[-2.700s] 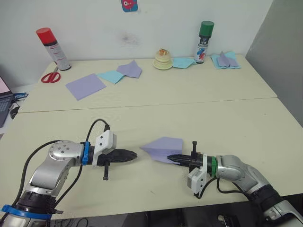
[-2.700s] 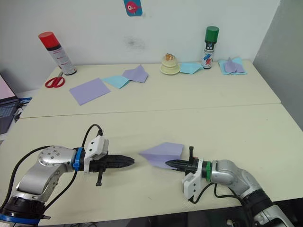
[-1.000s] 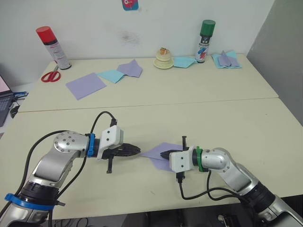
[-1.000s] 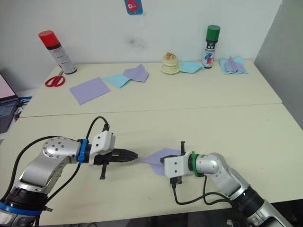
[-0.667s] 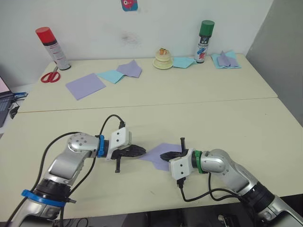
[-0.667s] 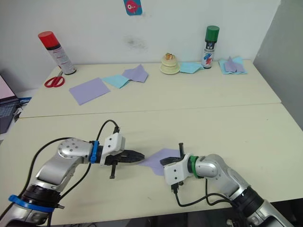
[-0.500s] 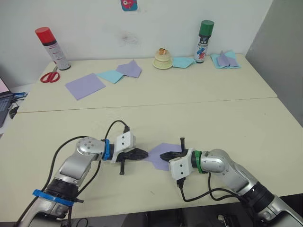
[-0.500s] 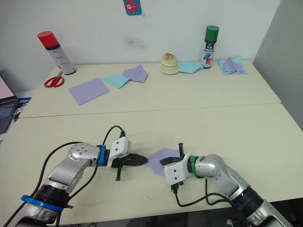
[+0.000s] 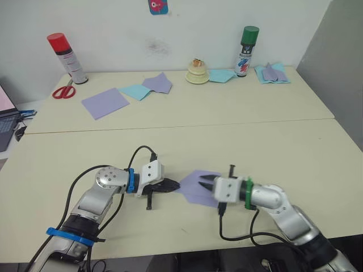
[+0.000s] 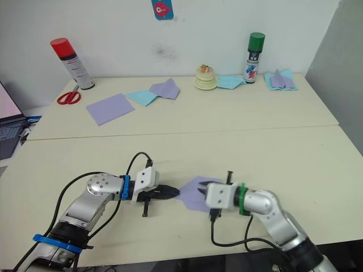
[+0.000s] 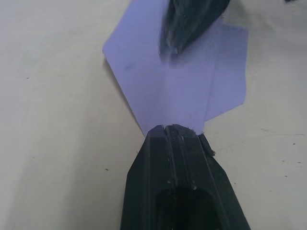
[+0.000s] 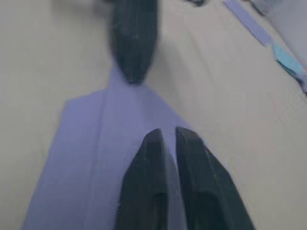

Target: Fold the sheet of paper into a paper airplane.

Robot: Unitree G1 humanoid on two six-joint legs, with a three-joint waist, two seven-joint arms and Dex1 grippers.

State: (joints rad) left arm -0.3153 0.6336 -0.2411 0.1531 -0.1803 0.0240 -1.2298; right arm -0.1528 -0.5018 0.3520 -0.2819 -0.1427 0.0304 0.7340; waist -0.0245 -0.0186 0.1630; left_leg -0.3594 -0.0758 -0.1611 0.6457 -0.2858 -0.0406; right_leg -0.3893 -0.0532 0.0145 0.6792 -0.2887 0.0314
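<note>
The sheet of paper (image 9: pixel 198 187) lies flat near the table's front edge, lavender, folded to a point that faces left, with lengthwise creases (image 12: pixel 96 158). My left gripper (image 9: pixel 176 185) is shut, and its tips rest at the paper's pointed end (image 11: pixel 173 128). My right gripper (image 9: pixel 205 181) is over the paper's middle from the right, its fingers (image 12: pixel 150 143) slightly apart above the lavender surface. In the left wrist view the right gripper's black fingers (image 11: pixel 189 19) lie on the far part of the sheet.
Along the back of the table stand a red-capped spray can (image 9: pixel 67 50), a green-capped spray can (image 9: pixel 245 42), scissors (image 9: pixel 61 91), a smooth lavender square (image 9: pixel 104 103), folded light-blue and lavender pieces (image 9: pixel 148 86), a cream roll (image 9: pixel 197 72). A laptop (image 9: pixel 5 107) sits at the left edge.
My left gripper has moved right until its tips reach the paper's point. The right gripper has rolled and shifted from the paper's front right edge to over its middle.
</note>
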